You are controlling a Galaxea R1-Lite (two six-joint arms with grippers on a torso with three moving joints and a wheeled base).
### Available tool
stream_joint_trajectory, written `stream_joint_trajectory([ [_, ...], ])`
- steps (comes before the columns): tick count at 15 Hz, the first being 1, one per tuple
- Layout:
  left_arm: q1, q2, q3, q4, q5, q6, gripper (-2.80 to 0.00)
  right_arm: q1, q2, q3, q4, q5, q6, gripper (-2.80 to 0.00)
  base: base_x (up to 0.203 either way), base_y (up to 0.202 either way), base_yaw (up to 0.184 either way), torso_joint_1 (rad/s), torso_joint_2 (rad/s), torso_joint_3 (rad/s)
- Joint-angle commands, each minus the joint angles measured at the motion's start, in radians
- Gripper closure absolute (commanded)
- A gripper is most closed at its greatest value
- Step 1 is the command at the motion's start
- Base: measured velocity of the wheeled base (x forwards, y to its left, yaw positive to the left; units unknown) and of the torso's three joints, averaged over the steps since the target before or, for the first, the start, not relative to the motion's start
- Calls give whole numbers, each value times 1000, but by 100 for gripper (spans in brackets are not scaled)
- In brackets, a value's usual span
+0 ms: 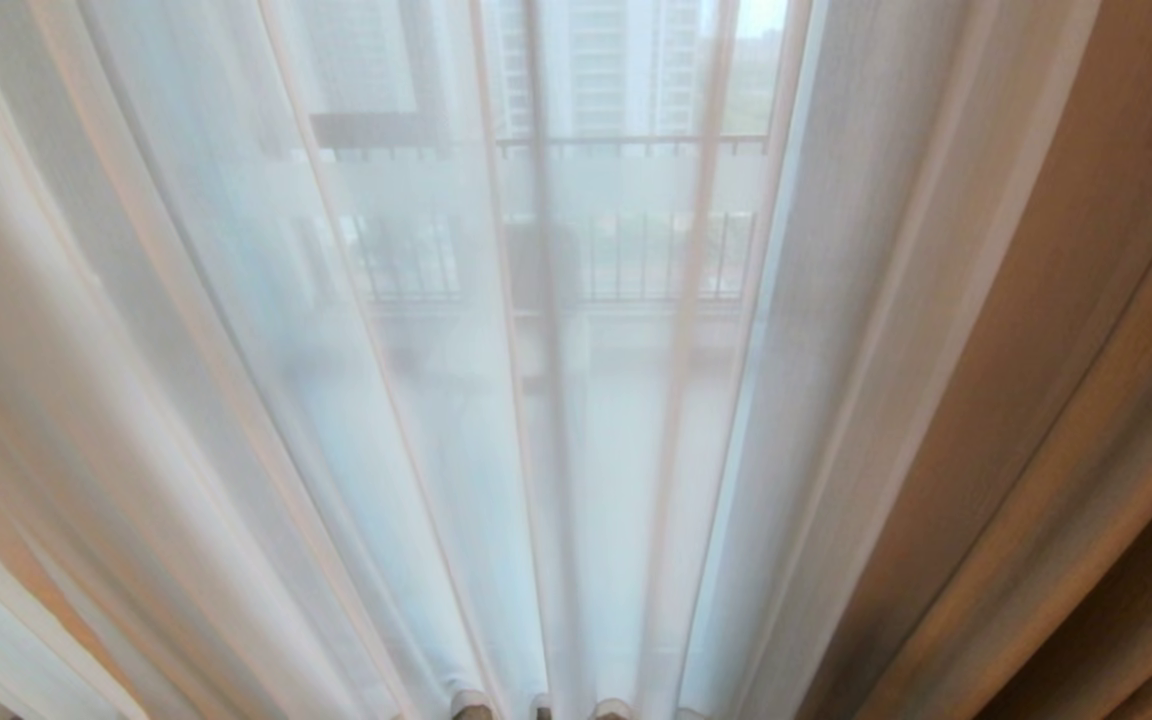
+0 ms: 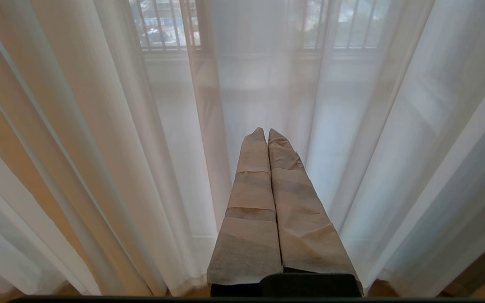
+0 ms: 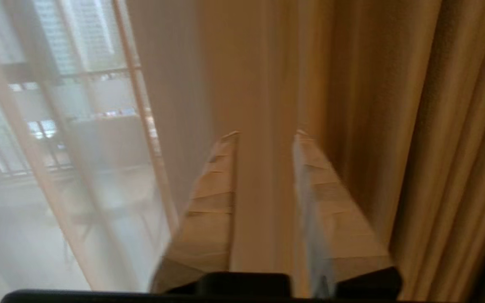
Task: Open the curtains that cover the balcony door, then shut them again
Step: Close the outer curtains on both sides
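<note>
Before the right end effector (fingers parted), curtains hang vertically.

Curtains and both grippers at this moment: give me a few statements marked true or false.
1. The sheer white layer hangs drawn across the glass. True.
2. The left gripper has its jaws spread wide. False: they are pressed together, holding nothing.
3. The right gripper shows a gap between its jaws, facing the cream-beige drape. True.
4. The right gripper is clamped on the cloth. False: no cloth is pinched.
5. A railing shows through the sheer. True.
</note>
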Motion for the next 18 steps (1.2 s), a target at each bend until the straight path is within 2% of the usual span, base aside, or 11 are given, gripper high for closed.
stream_joint_trajectory([
  [1,0,-1,0,0,0,0,0,-1,112,-64,2,-64,1,-280,0,0,0,0,0,0],
  [4,0,-1,0,0,0,0,0,-26,185,-123,3,-98,33,-280,0,0,0,0,0,0],
  [8,0,-1,0,0,0,0,0,-133,351,-195,-5,-92,71,-280,0,0,0,0,0,0],
  [10,0,-1,0,0,0,0,0,-147,446,-238,-15,-91,90,-280,0,0,0,0,0,0],
  [12,0,-1,0,0,0,0,0,-151,554,-284,-85,-90,103,-280,0,0,0,0,0,0],
  [14,0,-1,0,0,0,0,0,-153,668,-365,-145,-89,107,-280,0,0,0,0,0,0],
  [18,0,-1,0,0,0,0,0,-185,845,-577,-172,-90,91,-280,0,0,0,0,0,0],
])
